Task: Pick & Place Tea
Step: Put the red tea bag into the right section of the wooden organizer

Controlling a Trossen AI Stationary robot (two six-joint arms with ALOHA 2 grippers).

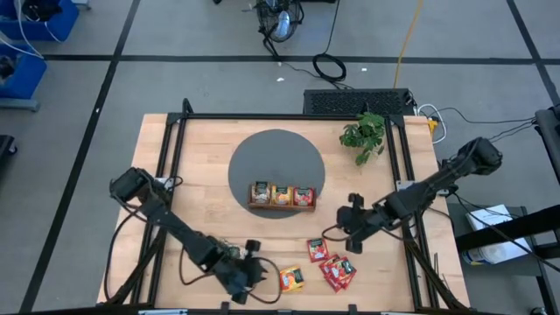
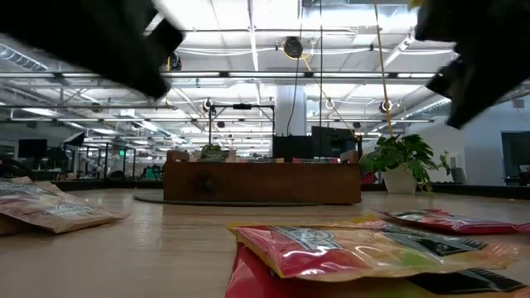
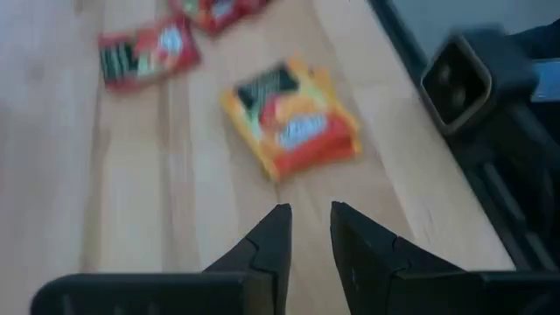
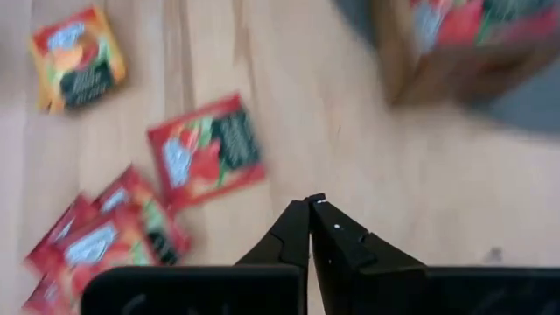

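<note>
Left gripper (image 3: 306, 229) hovering low, slightly parted, empty, orange-yellow sachets (image 3: 293, 118) just ahead, near table edge. Right gripper (image 4: 311, 219) pinched closed, empty, hanging over red sachets (image 4: 206, 151) right of centre; more tea sitting in wooden tray (image 1: 281, 206) farther back. Prob. light, thin, crinkly, slippery foil; pinching an edge looking best.

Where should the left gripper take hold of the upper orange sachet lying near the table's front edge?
Probably from straight above, closing across the orange sachet's two long edges. It lies on top of another orange sachet, apart from the red sachets. The left gripper sits just beside it, fingers slightly apart.
</note>
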